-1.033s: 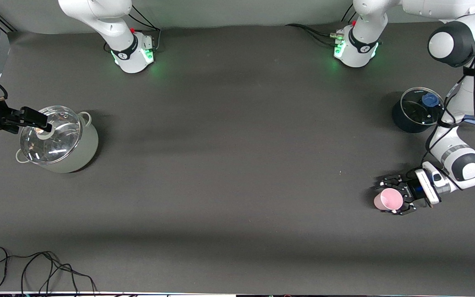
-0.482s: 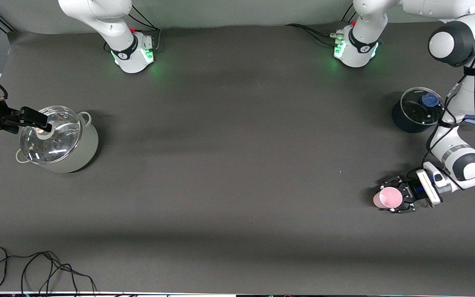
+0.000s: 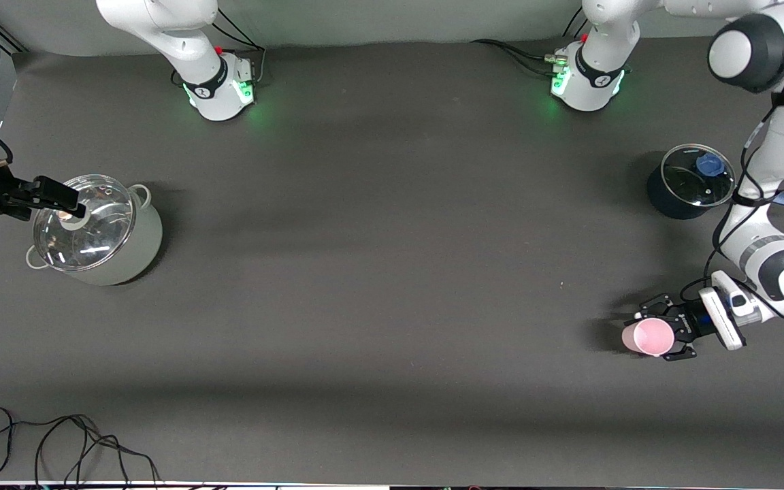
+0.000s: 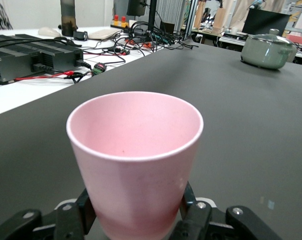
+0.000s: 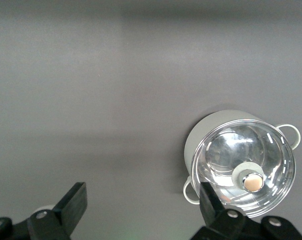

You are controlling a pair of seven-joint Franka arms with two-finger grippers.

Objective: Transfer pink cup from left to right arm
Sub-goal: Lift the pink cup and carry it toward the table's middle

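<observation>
The pink cup (image 3: 645, 338) is a small pale-pink tumbler, upright and empty in the left wrist view (image 4: 136, 150). My left gripper (image 3: 664, 330) is shut on its lower part, one finger on each side, and holds it just above the table at the left arm's end (image 4: 136, 217). My right gripper (image 3: 58, 196) is open and empty. It waits high over the rim of the grey-green pot (image 3: 109, 235) at the right arm's end. In the right wrist view its fingers (image 5: 141, 207) frame bare table beside that pot (image 5: 240, 165).
The grey-green pot has a glass lid and also shows far off in the left wrist view (image 4: 268, 50). A dark pot with a glass lid (image 3: 688, 180) stands by the left arm. A black cable (image 3: 58, 442) lies at the table's front corner.
My left gripper has moved with the pink cup a little toward the table's front edge and the left arm's end. The right arm has not moved.
</observation>
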